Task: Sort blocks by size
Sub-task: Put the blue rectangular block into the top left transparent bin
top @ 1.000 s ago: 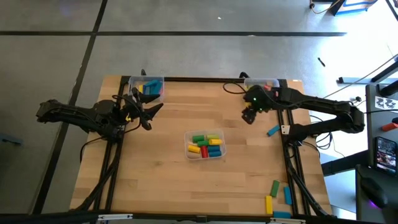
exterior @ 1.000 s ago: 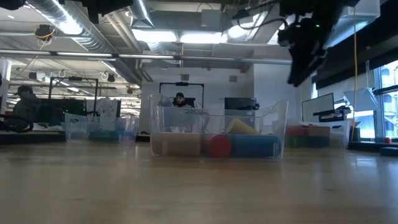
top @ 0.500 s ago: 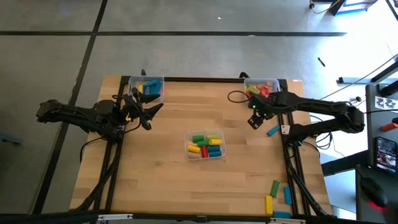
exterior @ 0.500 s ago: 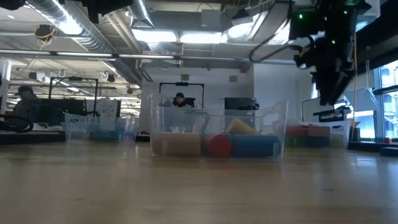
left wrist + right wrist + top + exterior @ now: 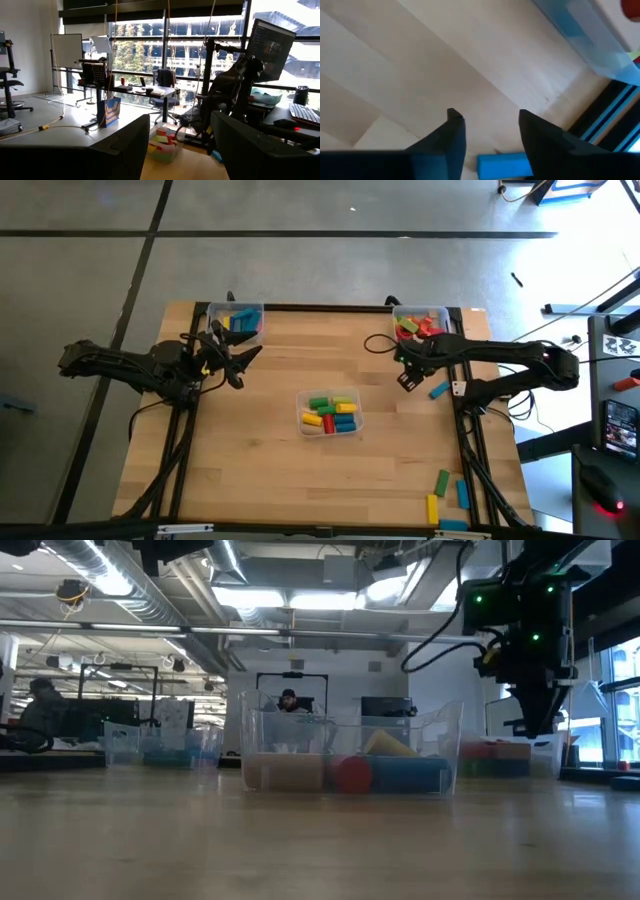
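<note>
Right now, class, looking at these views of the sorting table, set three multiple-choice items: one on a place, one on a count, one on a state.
1. Where is the right claw?
A. over the centre bin
B. above the table near a loose blue block
C. off the table

2. How many clear bins hold blocks?
A. one
B. three
C. five

3. The right claw is:
A. empty, fingers apart
B. holding a red block
C. holding a bin

Answers:
1 B, the blue block lies just beyond its fingers.
2 B, far-left bin, far-right bin, centre bin.
3 A, bare wood shows between its fingers.

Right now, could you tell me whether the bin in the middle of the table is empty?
No: the middle bin holds green, yellow, red and blue blocks.
</note>
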Robot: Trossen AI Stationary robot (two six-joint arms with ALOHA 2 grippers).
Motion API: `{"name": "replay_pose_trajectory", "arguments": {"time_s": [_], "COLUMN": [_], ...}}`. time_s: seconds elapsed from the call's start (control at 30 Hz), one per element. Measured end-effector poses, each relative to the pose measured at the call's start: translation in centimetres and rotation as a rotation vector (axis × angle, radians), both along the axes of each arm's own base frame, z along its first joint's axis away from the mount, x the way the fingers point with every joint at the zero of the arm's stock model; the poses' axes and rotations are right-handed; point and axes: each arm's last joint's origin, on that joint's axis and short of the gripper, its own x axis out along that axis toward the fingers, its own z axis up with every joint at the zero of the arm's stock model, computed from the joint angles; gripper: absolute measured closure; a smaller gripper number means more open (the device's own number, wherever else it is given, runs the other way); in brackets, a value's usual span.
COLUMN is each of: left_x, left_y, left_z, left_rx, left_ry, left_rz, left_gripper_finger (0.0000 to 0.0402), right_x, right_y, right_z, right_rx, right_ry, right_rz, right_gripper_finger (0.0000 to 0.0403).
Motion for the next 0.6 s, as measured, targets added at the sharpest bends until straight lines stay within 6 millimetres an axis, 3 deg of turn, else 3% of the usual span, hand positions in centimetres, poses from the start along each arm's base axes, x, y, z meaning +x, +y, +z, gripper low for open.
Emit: {"name": "replay_pose_trajectory", "arguments": {"time_s": [0.33, 0.6], "left_x": [0.01, 0.01], "left_y": [0.00, 0.00], "left_z": [-0.02, -0.02], "left_rx": [0.001, -0.001], "left_ry": [0.002, 0.002], "left_rz": [0.000, 0.000], "left_gripper_finger": [0.0192, 0.0192], "right_x": [0.21, -0.64], "right_y": [-0.22, 0.11], "right_z": [-0.98, -1.13], "right_rx": [-0.012, 0.021], "right_ry": [0.099, 0.190], "right_rz": [-0.007, -0.121], "right_gripper_finger": [0.0313, 0.0375]}}
